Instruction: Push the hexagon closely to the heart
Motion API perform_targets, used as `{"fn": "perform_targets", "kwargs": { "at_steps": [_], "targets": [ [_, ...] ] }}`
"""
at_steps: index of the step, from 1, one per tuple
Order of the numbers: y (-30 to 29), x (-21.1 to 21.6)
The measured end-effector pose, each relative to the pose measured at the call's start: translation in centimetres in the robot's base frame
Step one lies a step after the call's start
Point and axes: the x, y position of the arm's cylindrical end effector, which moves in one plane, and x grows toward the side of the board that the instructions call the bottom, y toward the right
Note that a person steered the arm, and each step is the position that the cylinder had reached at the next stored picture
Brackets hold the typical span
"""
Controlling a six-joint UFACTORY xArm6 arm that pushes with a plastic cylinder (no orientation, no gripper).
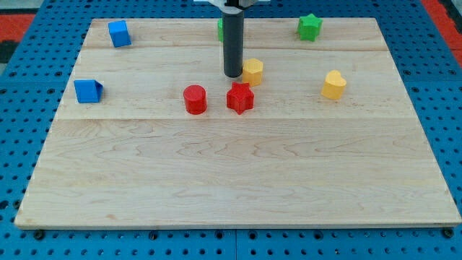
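Note:
The yellow hexagon [253, 71] sits on the wooden board [238, 180] a little above centre. The yellow heart [333, 84] lies well to its right, with a clear gap between them. My tip [232, 74] is down on the board, touching or almost touching the hexagon's left side. The rod rises straight up from there and leaves the view's top.
A red star [240, 97] sits just below the hexagon, and a red cylinder [195, 99] lies left of the star. A green star [310, 27] and a green block [220, 29], half hidden behind the rod, are near the top edge. Two blue blocks [119, 33] [88, 91] are at the left.

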Motion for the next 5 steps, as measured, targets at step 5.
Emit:
{"fn": "perform_targets", "kwargs": {
  "at_steps": [5],
  "targets": [
    [5.7,3.1]
  ]
}}
